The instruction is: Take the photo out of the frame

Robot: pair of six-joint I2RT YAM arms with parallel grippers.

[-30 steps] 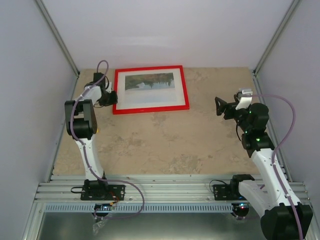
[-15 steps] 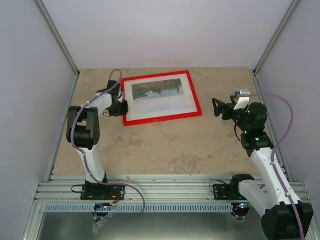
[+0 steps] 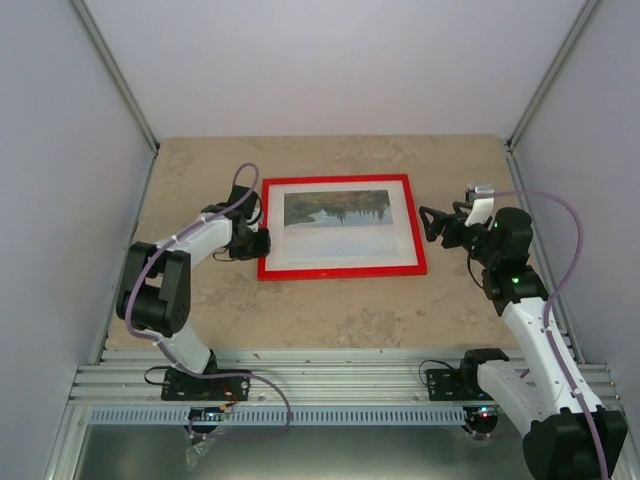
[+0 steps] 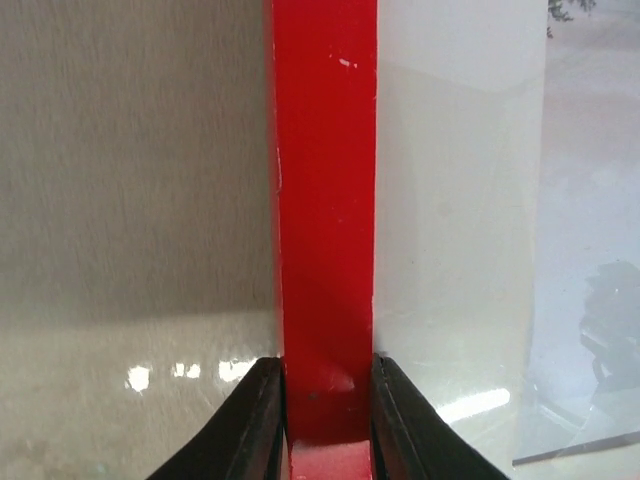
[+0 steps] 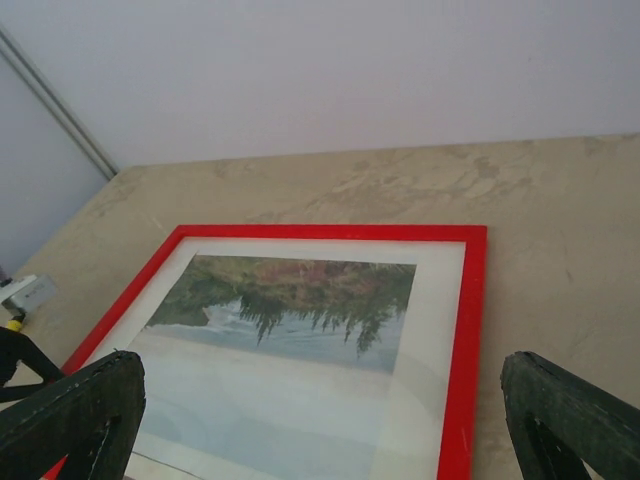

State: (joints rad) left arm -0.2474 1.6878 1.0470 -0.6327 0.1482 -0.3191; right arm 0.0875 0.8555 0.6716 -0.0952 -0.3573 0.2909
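Left wrist view showed the left gripper [image 4: 327, 415] pinched onto the left rail of the frame [image 4: 325, 200], one finger against the outer edge and the other against the inner edge, where the glazed front began. That hold looked the weak point. It took only one thin, smooth rail, so any pull or lift could let the frame pivot about the fingers or slide out of them and drop back onto the table [image 3: 330, 310]. The inner finger could also scrape the glazing. The frame lay flat and face up, so the photo [image 3: 337, 208] seemed shut in behind the front. Pulling from this side would likely free nothing until the back was reached. The right gripper [image 3: 435, 225] hung with its jaws spread wide and nothing between them. A careless approach from there could knock the right rail and twist the frame out of the left pinch.

The photo filled most of the opening, with its dark trees toward the back wall. It lay to the right of the left gripper and clear of it, a strip of white mat [image 5: 430, 350] between them. The right gripper hung near the frame's right rail, not touching it.
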